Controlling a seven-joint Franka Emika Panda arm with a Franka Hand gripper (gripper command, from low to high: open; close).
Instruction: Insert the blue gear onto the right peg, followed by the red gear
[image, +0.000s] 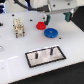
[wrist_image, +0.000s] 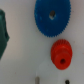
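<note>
The blue gear (image: 50, 33) lies flat on the white table, with the smaller red gear (image: 40, 24) close beside it toward the exterior view's left. In front of them sits the white plate with a black border (image: 59, 56), carrying two dark upright pins. The right peg (image: 50, 50) is bare. My gripper (image: 51, 16) hangs above the gears, touching neither. In the wrist view the blue gear (wrist_image: 52, 17) and red gear (wrist_image: 61, 52) lie side by side. Only the lower part of my gripper (wrist_image: 52, 80) shows, its fingers spread wide with nothing between them.
A beige blocky object (image: 18, 26) stands at the exterior view's left. A dark teal object (wrist_image: 4, 32) shows at the edge of the wrist view. The other pin (image: 37, 54) stands on the plate toward the exterior view's left.
</note>
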